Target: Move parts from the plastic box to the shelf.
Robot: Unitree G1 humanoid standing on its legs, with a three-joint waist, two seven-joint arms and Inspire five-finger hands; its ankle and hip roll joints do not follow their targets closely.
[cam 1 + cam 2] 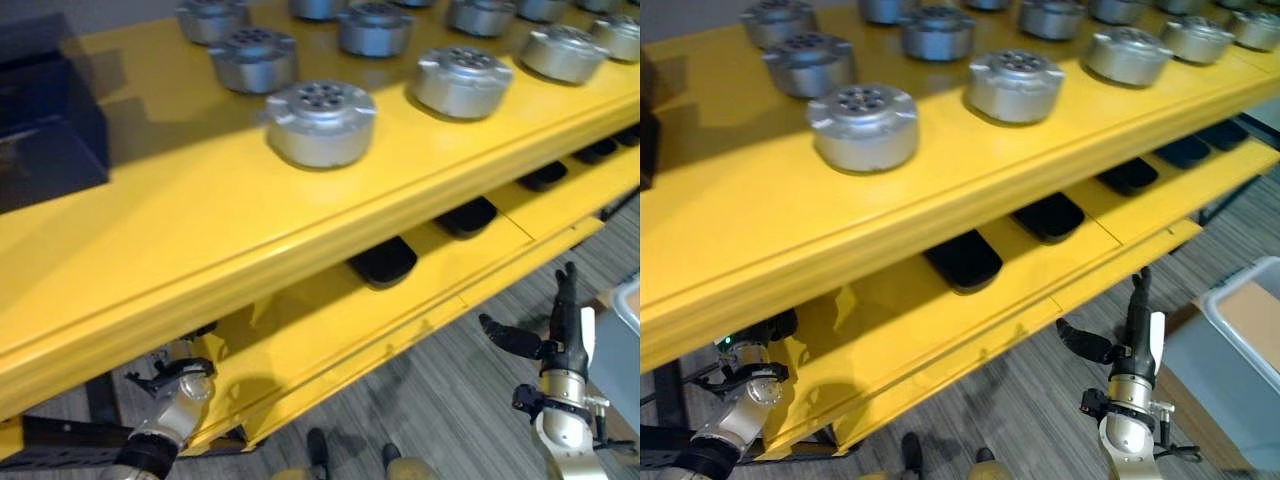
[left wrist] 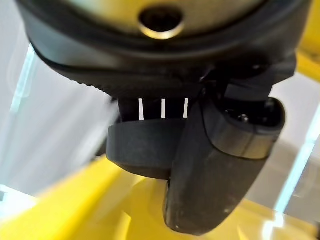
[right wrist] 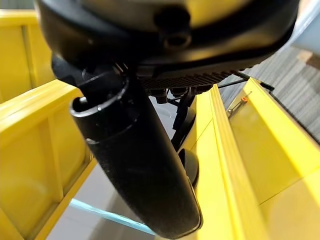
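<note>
Several round silver metal parts stand in rows on the top of the yellow shelf point(image 1: 200, 230); the nearest part point(image 1: 320, 122) sits close to its front edge. A dark blue plastic box point(image 1: 45, 130) rests on the shelf top at the far left. My right hand point(image 1: 565, 320) hangs low at the right, in front of the shelf and above the floor, with straight fingers, thumb spread, holding nothing. My left hand point(image 1: 175, 375) is low at the left, tucked under the top shelf's front edge, its fingers partly hidden. The left wrist view shows my left hand's thumb point(image 2: 215, 170) close up against yellow metal.
Black flat pads point(image 1: 383, 262) lie in a row on the lower yellow shelf. A pale bin point(image 1: 1250, 320) stands on the striped grey floor at the right, next to my right hand. The shelf's front edge overhangs my left hand.
</note>
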